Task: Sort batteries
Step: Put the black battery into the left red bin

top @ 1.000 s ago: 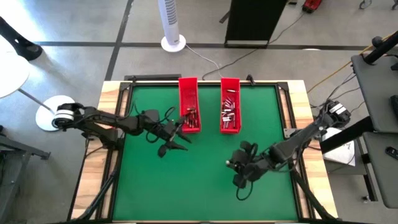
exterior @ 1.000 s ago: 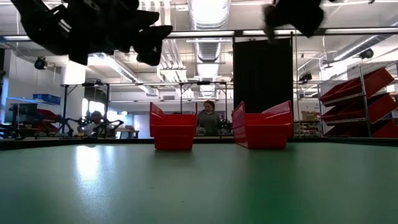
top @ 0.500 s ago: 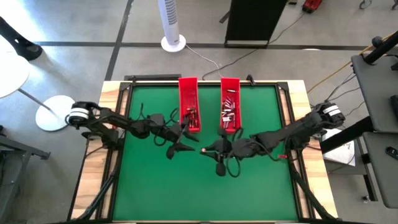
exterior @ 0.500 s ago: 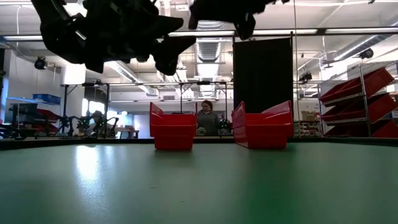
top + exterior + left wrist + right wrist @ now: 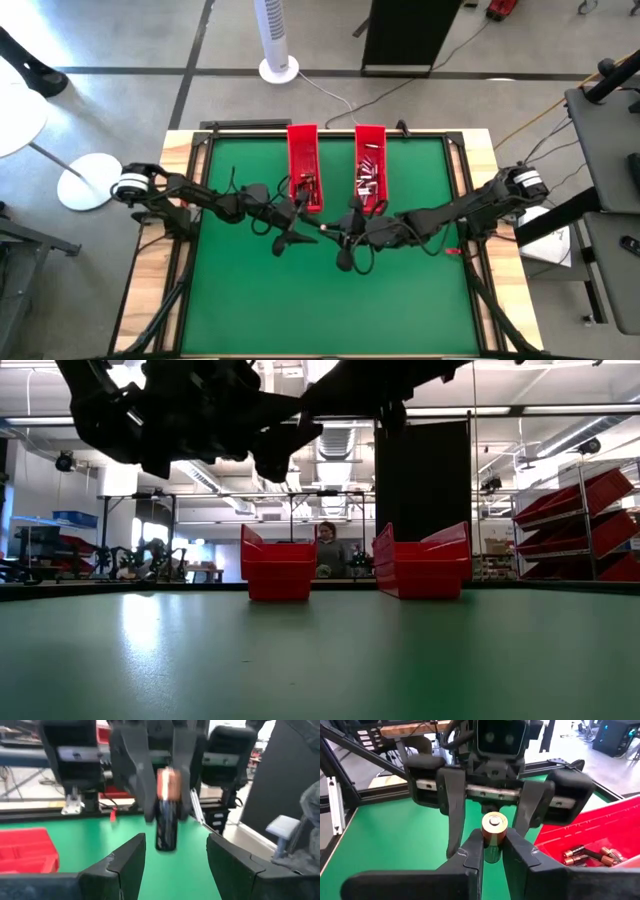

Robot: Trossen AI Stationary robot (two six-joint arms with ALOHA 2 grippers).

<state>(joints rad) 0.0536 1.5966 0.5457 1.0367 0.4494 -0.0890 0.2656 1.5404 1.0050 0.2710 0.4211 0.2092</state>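
Right gripper (image 5: pixel 492 851) clamping battery (image 5: pixel 493 831), left gripper (image 5: pixel 175 852) spread, facing it

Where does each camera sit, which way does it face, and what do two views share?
High: above, facing down on the table, both arms, left gripper facing right gripper, red trays.
Low: table height, facing across to the trays and a person; arms overhead.
Left wrist: past its open fingers at the battery in the right gripper.
Right wrist: its fingers clamp the battery; left gripper beyond.
Shared: the battery.
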